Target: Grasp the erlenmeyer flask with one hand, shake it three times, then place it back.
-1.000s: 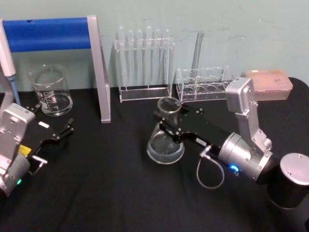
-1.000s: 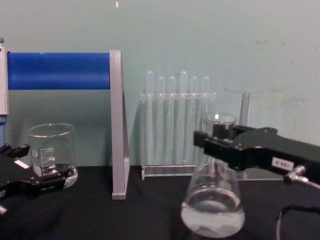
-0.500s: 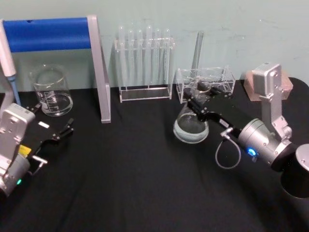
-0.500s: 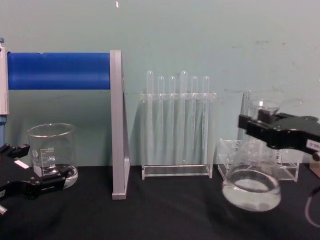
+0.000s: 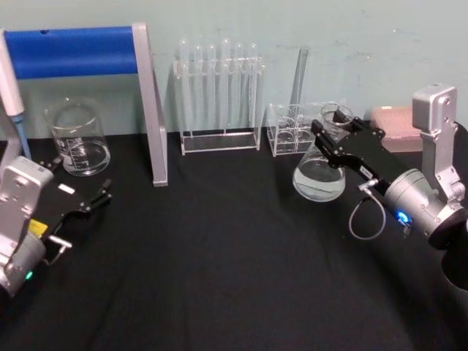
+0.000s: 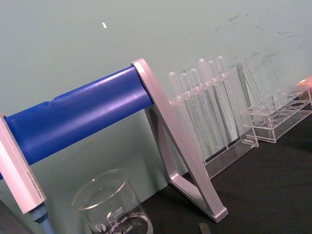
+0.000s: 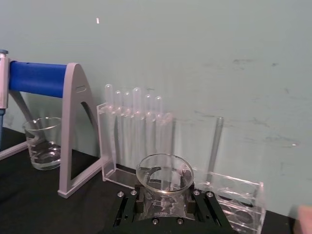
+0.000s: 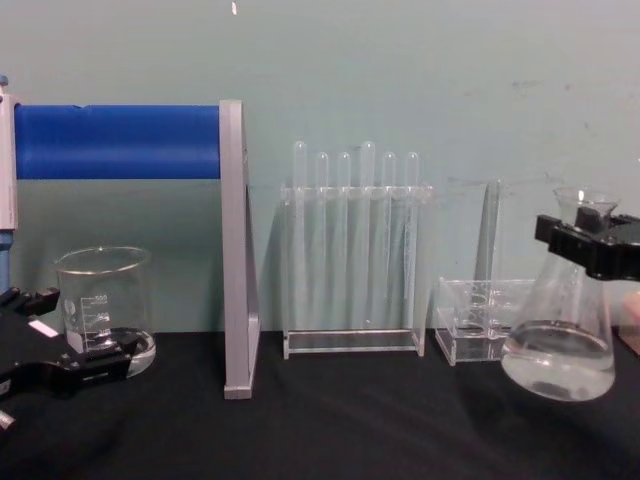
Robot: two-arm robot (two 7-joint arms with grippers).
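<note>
Silver links (image 5: 436,139), blue light (image 5: 398,216), looped grey cable (image 5: 363,219); black right end effector (image 5: 333,130), black white-labelled left end effector (image 5: 79,179)

My right claw (image 5: 330,133) reaches forward on my right side from a silver wrist, jaws clamped on the neck of the erlenmeyer flask (image 5: 319,177). My left claw (image 5: 80,178) sits parked low at my left, fingers spread apart.

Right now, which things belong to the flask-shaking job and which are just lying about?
In the job: erlenmeyer flask, right gripper shut on its neck.
Lying about: beaker, test tube rack, low clear rack, blue-bar stand, left gripper, parked open by the beaker.
</note>
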